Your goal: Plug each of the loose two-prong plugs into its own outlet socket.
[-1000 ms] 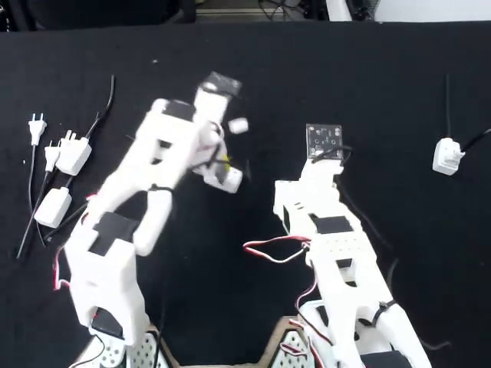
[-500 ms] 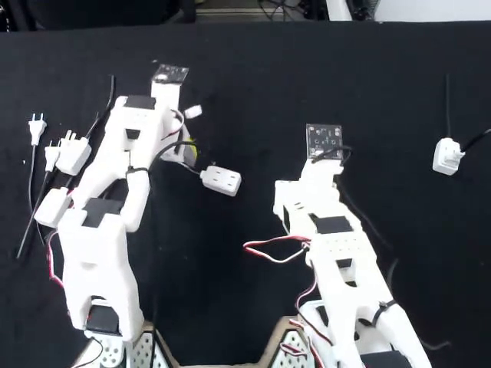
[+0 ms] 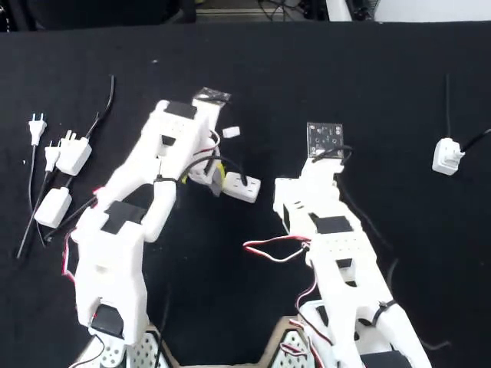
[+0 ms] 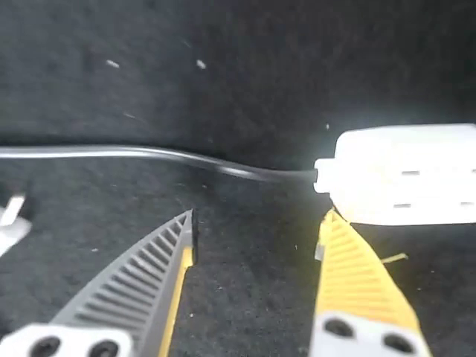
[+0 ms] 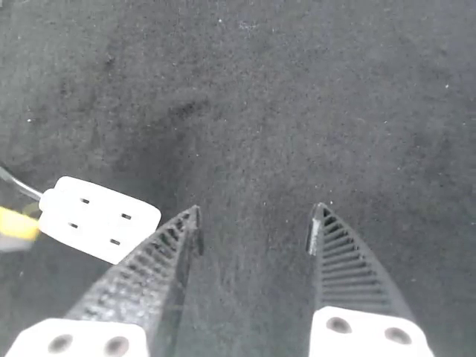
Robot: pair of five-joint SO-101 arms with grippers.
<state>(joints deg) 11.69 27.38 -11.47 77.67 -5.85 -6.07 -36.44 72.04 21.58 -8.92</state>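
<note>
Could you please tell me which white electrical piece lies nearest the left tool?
The central socket block, just beside the left tool; the rest lie far off to either side.

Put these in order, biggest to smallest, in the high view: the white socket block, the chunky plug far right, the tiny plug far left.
1. socket block and chunky plug: they look about alike, so tied.
2. tiny plug: clearly smallest.

I'm seeing the white outlet socket [image 3: 242, 188] lying flat at centre frame, slots facing up, its black cord [image 4: 149, 152] trailing away. Small white two-prong plugs [image 3: 36, 129] are lying loose at far left. Another white corded plug [image 3: 445, 156] is sitting far right.
</note>
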